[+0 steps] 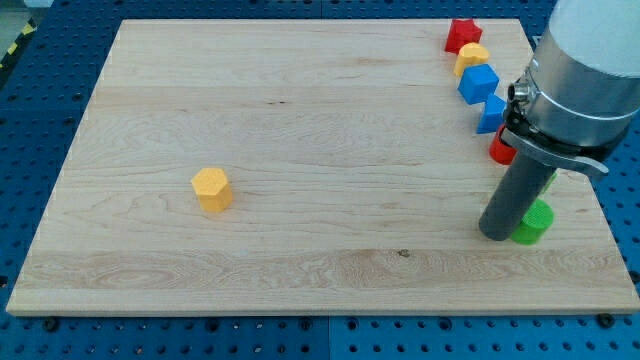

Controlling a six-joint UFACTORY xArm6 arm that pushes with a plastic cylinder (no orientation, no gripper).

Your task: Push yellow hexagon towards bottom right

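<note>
The yellow hexagon lies on the wooden board, left of the middle. My tip rests on the board far to the view's right of it, well apart from it. The tip touches or nearly touches a green block just to its right. The arm's large grey body hides part of the board's right edge.
A curved line of blocks runs down the right side: a red star, a yellow block, a blue block, a second blue block and a red block partly hidden by the arm. Blue pegboard surrounds the board.
</note>
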